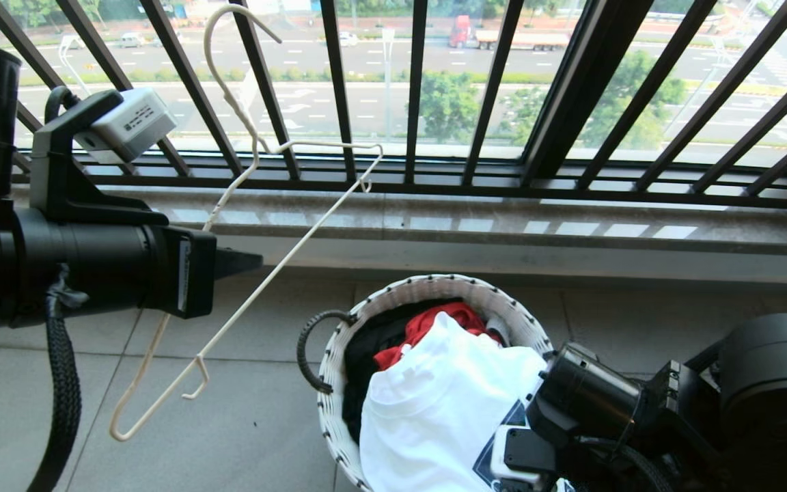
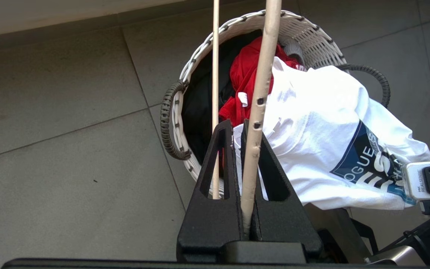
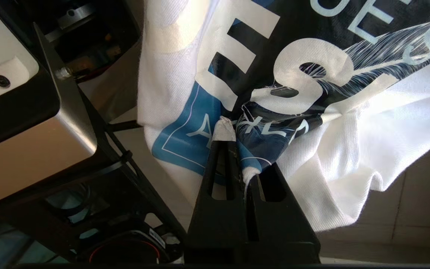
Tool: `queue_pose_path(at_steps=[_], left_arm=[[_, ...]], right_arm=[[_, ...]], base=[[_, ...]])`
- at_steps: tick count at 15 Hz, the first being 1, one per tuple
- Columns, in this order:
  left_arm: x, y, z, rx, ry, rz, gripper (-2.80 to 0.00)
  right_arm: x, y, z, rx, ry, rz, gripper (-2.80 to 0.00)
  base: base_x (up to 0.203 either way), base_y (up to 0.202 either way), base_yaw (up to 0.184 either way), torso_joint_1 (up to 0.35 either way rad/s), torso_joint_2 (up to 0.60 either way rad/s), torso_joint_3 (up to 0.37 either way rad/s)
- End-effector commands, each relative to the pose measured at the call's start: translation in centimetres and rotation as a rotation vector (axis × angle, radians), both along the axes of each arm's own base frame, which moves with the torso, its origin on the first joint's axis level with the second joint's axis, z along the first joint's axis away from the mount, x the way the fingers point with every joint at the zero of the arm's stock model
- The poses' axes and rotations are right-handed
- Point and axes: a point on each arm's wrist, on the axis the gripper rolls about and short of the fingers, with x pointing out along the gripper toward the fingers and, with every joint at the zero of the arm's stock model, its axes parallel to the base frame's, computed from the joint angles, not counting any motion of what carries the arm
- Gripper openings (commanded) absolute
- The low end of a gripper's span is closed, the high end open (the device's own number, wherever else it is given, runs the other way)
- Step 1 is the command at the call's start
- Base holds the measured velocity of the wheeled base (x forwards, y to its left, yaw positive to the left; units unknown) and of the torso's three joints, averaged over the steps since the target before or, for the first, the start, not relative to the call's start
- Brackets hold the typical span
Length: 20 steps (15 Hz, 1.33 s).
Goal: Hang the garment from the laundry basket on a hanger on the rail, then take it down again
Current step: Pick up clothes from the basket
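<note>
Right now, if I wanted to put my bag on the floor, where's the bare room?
Bare grey floor tiles lie left of the laundry basket, below the dangling hanger. Crowded: the basket, heaped with the white T-shirt, and the right end effector beside it.

The laundry basket (image 1: 427, 290) stands on the floor (image 1: 250, 424) in front of the window sill (image 1: 503, 225), with the window railing (image 1: 414, 89) behind that. The T-shirt (image 1: 448, 403) lies on top of the other clothes (image 1: 427, 324) in the basket (spilling over its near rim). The hanger (image 1: 277, 266) hangs tilted to the basket's left, above the floor.
</note>
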Motion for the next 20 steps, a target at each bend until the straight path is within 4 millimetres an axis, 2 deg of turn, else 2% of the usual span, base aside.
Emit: queue_pose_path(at_steps=[1, 3, 4, 5, 10, 16, 17, 20], left_arm=[[0.0, 0.0, 0.0, 0.000, 0.002, 0.000, -2.80], [0.0, 0.0, 0.0, 0.000, 0.002, 0.000, -2.80], [0.0, 0.0, 0.0, 0.000, 0.002, 0.000, -2.80], [0.0, 0.0, -0.1, 0.001, 0.003, 0.000, -2.80], [0.1, 0.0, -0.1, 0.002, 0.004, 0.000, -2.80], [0.1, 0.0, -0.1, 0.001, 0.005, -0.001, -2.80], [0.0, -0.2, -0.1, 0.002, 0.007, -0.008, -2.80], [0.4, -0.4, -0.4, 0.008, 0.019, -0.007, -2.80]], right_arm=[[0.6, 0.7, -1.1, -0.030, 0.015, -0.004, -2.80], [0.6, 0.7, -0.9, -0.005, -0.007, -0.005, -2.80], [0.6, 0.7, -0.8, 0.000, -0.011, -0.004, -2.65], [0.6, 0.7, -0.7, 0.003, -0.014, -0.007, 0.00], [-0.1, -0.8, 1.9, 0.079, -0.083, -0.027, 0.00], [0.1, -4.7, 7.7, 0.291, -0.240, -0.147, 0.00], [0.4, -4.6, 7.9, 0.315, -0.237, -0.146, 0.00], [2.8, -3.3, 6.5, 0.338, -0.235, -0.202, 0.00]], base=[[0.000, 0.000, 0.000, 0.000, 0.00, 0.000], [0.000, 0.000, 0.000, 0.000, 0.00, 0.000], [0.000, 0.000, 0.000, 0.000, 0.00, 0.000], [0.000, 0.000, 0.000, 0.000, 0.00, 0.000], [0.000, 0.000, 0.000, 0.000, 0.00, 0.000], [0.000, 0.000, 0.000, 0.000, 0.00, 0.000], [0.000, 0.000, 0.000, 0.000, 0.00, 0.000], [0.000, 0.000, 0.000, 0.000, 0.00, 0.000]])
